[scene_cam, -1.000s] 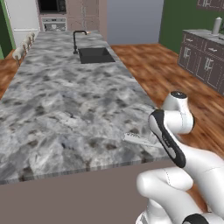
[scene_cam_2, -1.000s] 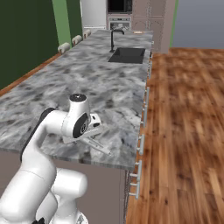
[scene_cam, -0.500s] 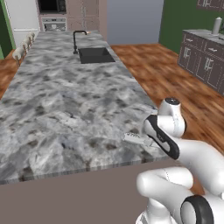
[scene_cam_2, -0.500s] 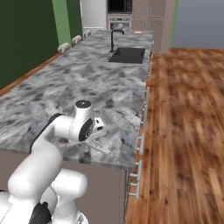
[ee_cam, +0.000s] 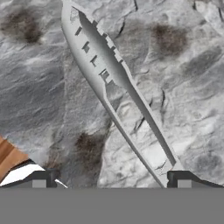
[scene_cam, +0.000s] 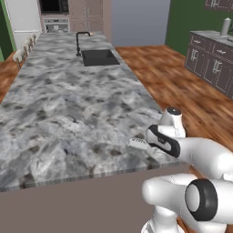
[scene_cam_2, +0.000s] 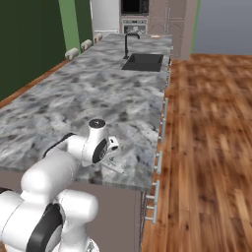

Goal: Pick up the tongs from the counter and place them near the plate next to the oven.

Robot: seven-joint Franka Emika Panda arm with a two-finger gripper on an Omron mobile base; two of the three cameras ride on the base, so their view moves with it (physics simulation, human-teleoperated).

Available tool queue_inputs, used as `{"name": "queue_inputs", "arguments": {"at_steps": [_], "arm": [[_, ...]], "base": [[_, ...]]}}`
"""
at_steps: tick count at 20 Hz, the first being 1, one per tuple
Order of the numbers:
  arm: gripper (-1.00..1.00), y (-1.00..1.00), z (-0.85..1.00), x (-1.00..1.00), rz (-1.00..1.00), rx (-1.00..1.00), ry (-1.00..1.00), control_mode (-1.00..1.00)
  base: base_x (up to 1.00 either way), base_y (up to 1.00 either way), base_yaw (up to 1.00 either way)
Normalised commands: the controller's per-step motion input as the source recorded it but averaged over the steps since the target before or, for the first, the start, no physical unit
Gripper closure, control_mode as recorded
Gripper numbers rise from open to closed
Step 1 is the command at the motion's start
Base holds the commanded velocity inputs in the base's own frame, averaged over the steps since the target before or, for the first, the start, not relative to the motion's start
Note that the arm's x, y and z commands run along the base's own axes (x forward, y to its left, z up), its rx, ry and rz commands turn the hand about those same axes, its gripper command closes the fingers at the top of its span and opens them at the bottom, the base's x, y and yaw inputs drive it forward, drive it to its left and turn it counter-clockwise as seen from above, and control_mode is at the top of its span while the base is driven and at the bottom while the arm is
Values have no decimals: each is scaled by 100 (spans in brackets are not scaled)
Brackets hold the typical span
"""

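The tongs [ee_cam: 109, 74] lie flat on the marbled counter [scene_cam: 68, 104] near its front right edge, also seen as tongs [scene_cam: 137, 144] and tongs [scene_cam_2: 114, 168]. In the hand view their ridged end points to the upper left and their narrow end runs down toward the right fingertip. My gripper [ee_cam: 111, 181] hovers just above them, open, with nothing held; from the right base camera the gripper [scene_cam_2: 110, 153] hangs under the bent wrist. Far down the counter, a small orange-rimmed plate [scene_cam_2: 156, 36] sits by the oven [scene_cam_2: 133, 24].
A black sink [scene_cam: 98, 57] with a black tap [scene_cam: 80, 40] is set into the far part of the counter. Wooden floor [scene_cam_2: 211, 123] runs along the counter's right side. Dark cabinets [scene_cam: 211, 66] stand at the far right. The counter edge is close beside the tongs.
The arm has folded down a little and the hand has sunk closer over the tongs. The tongs have not moved.
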Motion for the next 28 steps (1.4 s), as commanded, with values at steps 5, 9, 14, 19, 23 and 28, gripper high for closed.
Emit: {"name": "queue_inputs", "arguments": {"at_steps": [5,9,14,19,23,28], "arm": [[-100,0,-37,25,3,0,0,-100],[-100,0,-41,24,4,0,0,-100],[-100,0,-49,19,5,0,0,-100],[-100,0,-55,13,4,0,0,-100],[100,1,-68,11,4,-3,0,-100],[100,0,-18,4,1,0,-2,-100]], "base": [[0,0,0],[0,0,0],[0,0,0],[0,0,0],[0,0,0],[0,0,0]]}}
